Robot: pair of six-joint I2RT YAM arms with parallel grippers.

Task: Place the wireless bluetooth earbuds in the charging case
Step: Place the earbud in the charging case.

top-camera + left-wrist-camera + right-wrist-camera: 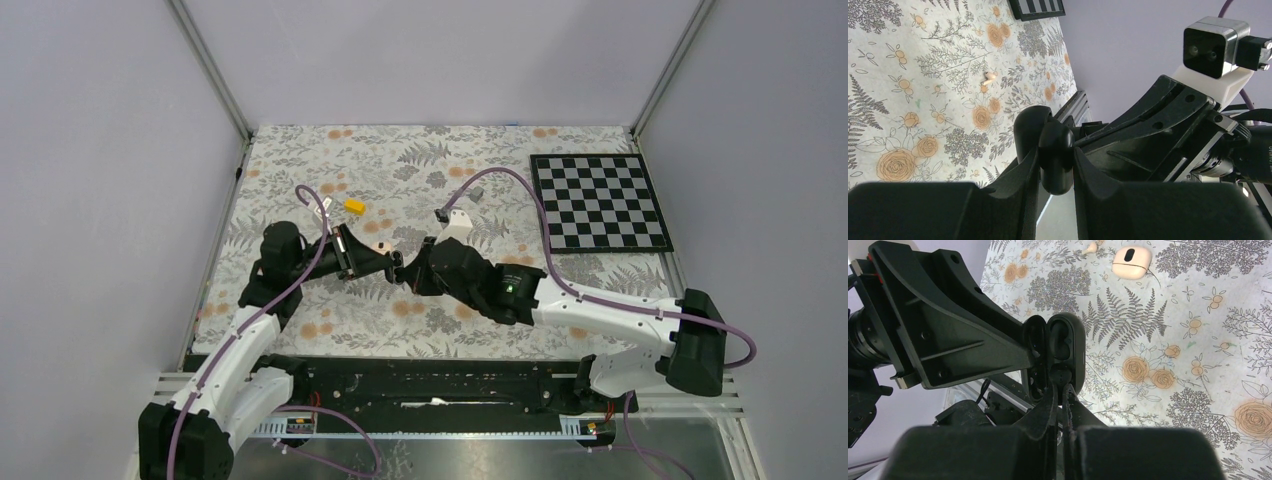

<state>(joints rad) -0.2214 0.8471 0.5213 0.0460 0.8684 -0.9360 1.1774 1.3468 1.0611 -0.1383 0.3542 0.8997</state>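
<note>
Black charging case (1055, 142) sits clamped in left end effector (1055, 167).

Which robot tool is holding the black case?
The left tool. Its two fingers squeeze the black charging case, which is open. The right tool does not hold the case: it is pinched shut, with its tips at the case's open side.
</note>
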